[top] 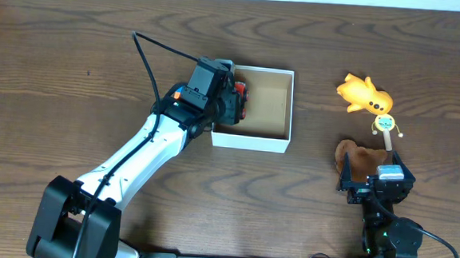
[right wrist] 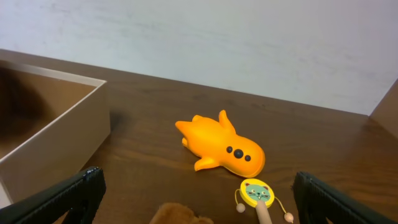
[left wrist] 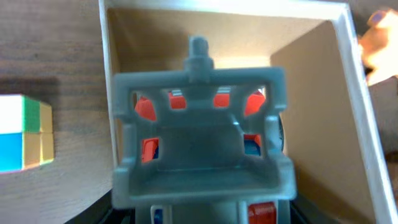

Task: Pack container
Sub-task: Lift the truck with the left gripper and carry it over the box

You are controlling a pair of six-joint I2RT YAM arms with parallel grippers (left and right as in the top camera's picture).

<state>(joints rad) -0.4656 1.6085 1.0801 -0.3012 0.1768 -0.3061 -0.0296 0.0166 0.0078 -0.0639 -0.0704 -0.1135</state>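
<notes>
While left gripper (top: 235,102) clamps red toy (left wrist: 144,107): container (top: 270,104) lies directly beneath it
right gripper (right wrist: 198,190): jaws apart, farther off, rightward of container

Dark wood table (top: 57,70), white wall (right wrist: 249,37)

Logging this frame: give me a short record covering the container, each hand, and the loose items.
container: white-walled box, brown inside, open top, mid-table
left hand: over the container's left side, holding a red toy
right hand: open, well over the table, near the brown plush
outside container: orange toy, cat-face rattle, coloured cube
</notes>
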